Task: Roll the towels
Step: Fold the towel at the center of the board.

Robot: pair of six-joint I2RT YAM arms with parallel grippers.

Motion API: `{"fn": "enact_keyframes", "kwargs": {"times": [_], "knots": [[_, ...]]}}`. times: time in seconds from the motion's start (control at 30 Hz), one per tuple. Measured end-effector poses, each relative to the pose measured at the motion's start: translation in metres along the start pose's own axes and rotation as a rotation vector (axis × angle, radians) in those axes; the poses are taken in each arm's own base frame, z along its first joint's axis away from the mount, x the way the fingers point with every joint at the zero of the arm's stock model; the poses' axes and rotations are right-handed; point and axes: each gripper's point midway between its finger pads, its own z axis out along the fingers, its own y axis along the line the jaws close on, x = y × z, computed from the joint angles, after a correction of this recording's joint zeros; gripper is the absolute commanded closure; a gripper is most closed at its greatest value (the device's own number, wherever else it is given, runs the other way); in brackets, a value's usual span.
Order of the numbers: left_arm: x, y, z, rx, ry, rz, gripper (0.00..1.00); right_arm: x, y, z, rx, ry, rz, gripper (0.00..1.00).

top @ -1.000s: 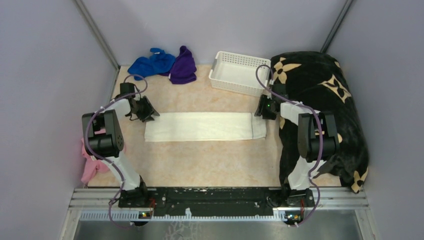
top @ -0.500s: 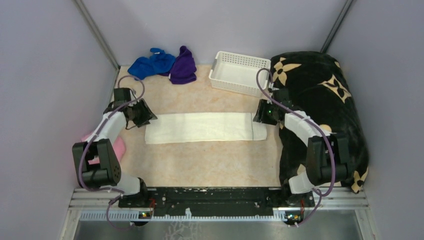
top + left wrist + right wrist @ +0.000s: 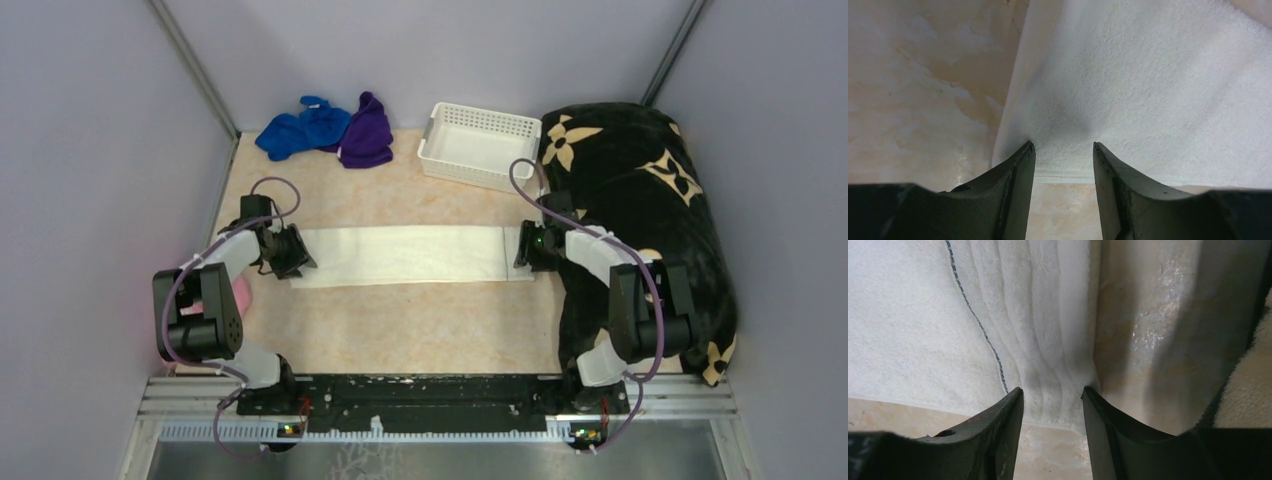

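A cream-white towel (image 3: 405, 255) lies flat and stretched out across the middle of the table. My left gripper (image 3: 293, 262) stands open at its near left corner, its fingertips resting on the towel's hem (image 3: 1063, 167) with flat cloth showing in the gap (image 3: 1063, 145). At the near right corner my right gripper (image 3: 522, 258) is also open, its tips on the ridged end of the towel (image 3: 1053, 388). A bright blue towel (image 3: 300, 127) and a dark purple towel (image 3: 367, 133) lie crumpled together at the back left.
A white plastic basket (image 3: 432, 133) stands at the back, right of centre. A big black blanket with beige flowers (image 3: 640, 180) fills the right side, under the right arm. Something pink (image 3: 240, 296) lies behind the left arm at the table's left edge.
Both grippers have moved from the towel's far corners toward its near corners. The left jaws have spread a little wider. The towel stays flat.
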Motion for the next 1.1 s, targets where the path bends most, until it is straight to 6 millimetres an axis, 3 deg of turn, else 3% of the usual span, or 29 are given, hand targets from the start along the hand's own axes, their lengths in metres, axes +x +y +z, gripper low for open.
{"fn": "enact_keyframes", "kwargs": {"times": [0.13, 0.3, 0.43, 0.8, 0.97, 1.1], "knots": [[-0.004, 0.002, -0.007, -0.014, -0.027, 0.017, 0.46, -0.002, -0.005, -0.012, 0.04, 0.004, -0.008, 0.5], [-0.019, 0.001, -0.028, -0.031, -0.121, 0.049, 0.46, -0.041, -0.004, -0.034, 0.094, -0.089, -0.033, 0.51], [-0.026, -0.002, -0.039, -0.043, -0.176, 0.075, 0.46, -0.058, -0.005, -0.033, 0.121, -0.108, -0.046, 0.54], [-0.024, -0.006, -0.035, -0.042, -0.161, 0.103, 0.46, -0.028, -0.025, 0.014, 0.188, 0.063, -0.051, 0.58], [-0.024, -0.007, -0.035, -0.04, -0.16, 0.104, 0.46, -0.032, -0.022, 0.018, 0.185, 0.068, -0.065, 0.58], [-0.024, -0.007, -0.034, -0.038, -0.158, 0.104, 0.46, -0.031, -0.021, 0.019, 0.207, 0.087, -0.084, 0.69]]}}
